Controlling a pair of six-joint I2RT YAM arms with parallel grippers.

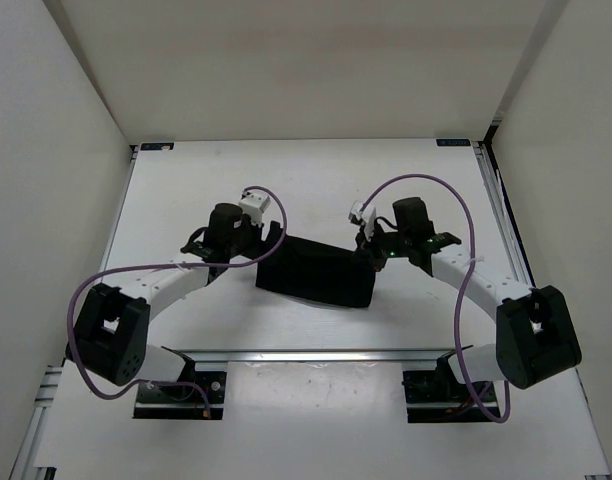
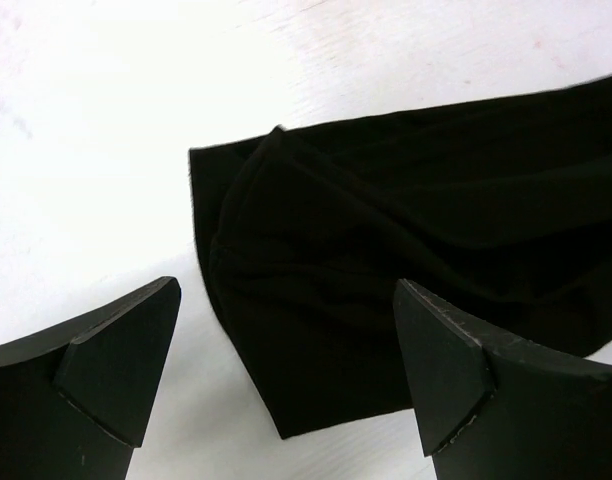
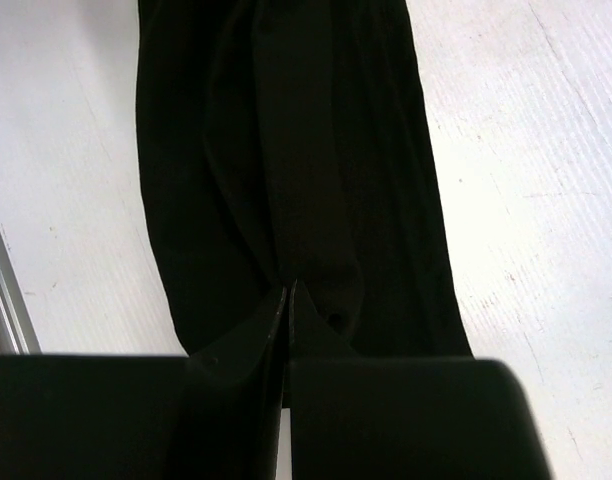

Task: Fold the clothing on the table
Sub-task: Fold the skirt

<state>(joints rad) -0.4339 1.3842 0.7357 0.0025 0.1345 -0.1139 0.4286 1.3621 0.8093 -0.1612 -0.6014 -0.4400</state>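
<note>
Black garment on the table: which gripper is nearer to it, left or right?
Right. The right gripper, shut, has its tips over the right end of the black garment. The left gripper, open, hovers over its left end, seemingly without touching.

**Three cameras, one shared garment**

My overhead camera is looking down from above and behind me, taking in the whole counter (image 1: 316, 180) from far off. My left wrist camera is peering past my left gripper (image 2: 286, 300), sitting close over one end of the clothing (image 2: 416, 220). My right wrist camera is looking along my right gripper (image 3: 288, 300), close over the other end. All three are sharing the clothing.
</note>
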